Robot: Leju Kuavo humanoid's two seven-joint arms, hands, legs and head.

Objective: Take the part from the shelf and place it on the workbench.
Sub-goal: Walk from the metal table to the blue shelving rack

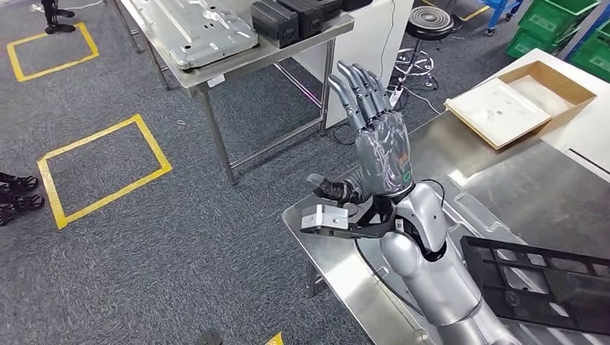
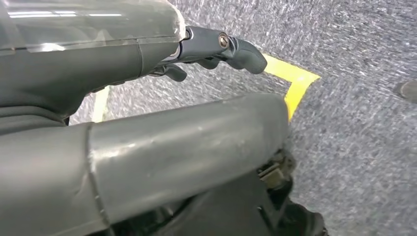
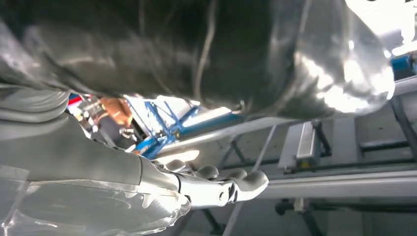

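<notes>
A black grid-shaped part [image 1: 541,282] lies flat on the steel workbench [image 1: 338,262] at the lower right. My right hand [image 1: 378,129] is raised above the bench's near-left corner, fingers straight and spread, holding nothing. In the right wrist view the same hand [image 3: 206,189] stretches out empty, with ceiling beams behind it. My left hand [image 2: 206,46] hangs over the grey carpet near a yellow tape corner, its fingers loosely extended with nothing in them.
A second steel table [image 1: 237,61] at the back carries a grey metal plate [image 1: 205,29] and black boxes [image 1: 288,18]. An open cardboard box [image 1: 521,97] sits at the workbench's far end. A stool [image 1: 429,21], green crates [image 1: 568,29] and yellow floor squares [image 1: 104,169] lie around.
</notes>
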